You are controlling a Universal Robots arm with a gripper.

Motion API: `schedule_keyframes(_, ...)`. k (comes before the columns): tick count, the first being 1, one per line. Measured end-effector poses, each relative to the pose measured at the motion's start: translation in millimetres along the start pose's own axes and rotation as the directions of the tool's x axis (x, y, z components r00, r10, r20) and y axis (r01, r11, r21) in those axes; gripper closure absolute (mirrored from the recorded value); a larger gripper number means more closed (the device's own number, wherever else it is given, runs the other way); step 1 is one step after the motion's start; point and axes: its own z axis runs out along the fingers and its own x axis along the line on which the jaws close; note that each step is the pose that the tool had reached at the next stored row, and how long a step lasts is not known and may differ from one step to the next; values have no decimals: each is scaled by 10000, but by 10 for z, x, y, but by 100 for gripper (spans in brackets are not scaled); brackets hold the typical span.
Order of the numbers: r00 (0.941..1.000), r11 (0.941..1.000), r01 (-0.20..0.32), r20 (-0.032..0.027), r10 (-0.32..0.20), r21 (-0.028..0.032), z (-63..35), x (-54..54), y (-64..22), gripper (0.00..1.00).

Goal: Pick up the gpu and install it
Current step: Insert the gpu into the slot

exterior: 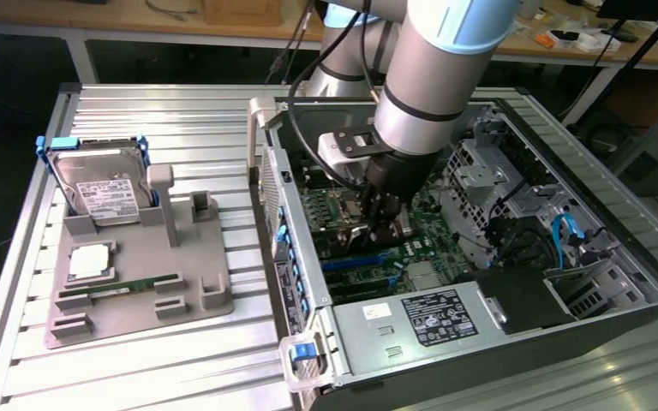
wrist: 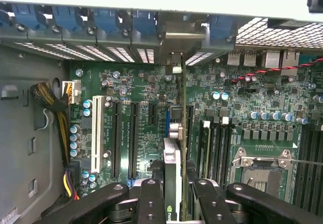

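My gripper is down inside the open computer case, above the green motherboard. In the wrist view its black fingers are shut on the gpu, a thin dark card seen edge-on. The card stands upright between the pads and reaches toward the rear slot openings, with its silver bracket at the far end against the case's back wall. It is lined up over the board just beside the long black expansion slots. Whether its edge is seated in a slot is hidden by the card itself.
A grey holder on the slatted table at the exterior view's left carries a silver hard drive, a processor and a green memory stick. Inside the case are the power supply, a drive cage, cable bundles and the empty processor socket.
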Motion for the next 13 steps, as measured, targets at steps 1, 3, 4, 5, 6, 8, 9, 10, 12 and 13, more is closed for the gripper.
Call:
schedule_keyframes(1, 10000, 10000, 0, 2, 0, 0, 5, 0, 0, 73)
schedule_keyframes(3, 10000, 10000, 0, 9, 0, 0, 17, 0, 0, 73)
schedule_keyframes(4, 10000, 10000, -1, 10, 1, 1, 21, 1, 0, 73)
schedule_keyframes(5, 10000, 10000, -2, 11, 2, -1, 25, 1, 1, 73)
schedule_keyframes(6, 10000, 10000, -3, 10, 3, -1, 27, 1, 1, 73)
schedule_keyframes(8, 10000, 10000, -3, 10, 3, -1, 27, 1, 1, 73)
schedule_keyframes(9, 10000, 10000, -3, 11, 3, -1, 27, 1, 1, 73)
schedule_keyframes(10, 10000, 10000, -3, 12, 3, 0, 28, 1, 1, 73)
schedule_keyframes(12, 10000, 10000, -5, 14, 5, 1, 29, 2, 2, 73)
schedule_keyframes(13, 10000, 10000, -5, 14, 5, 1, 29, 6, 2, 73)
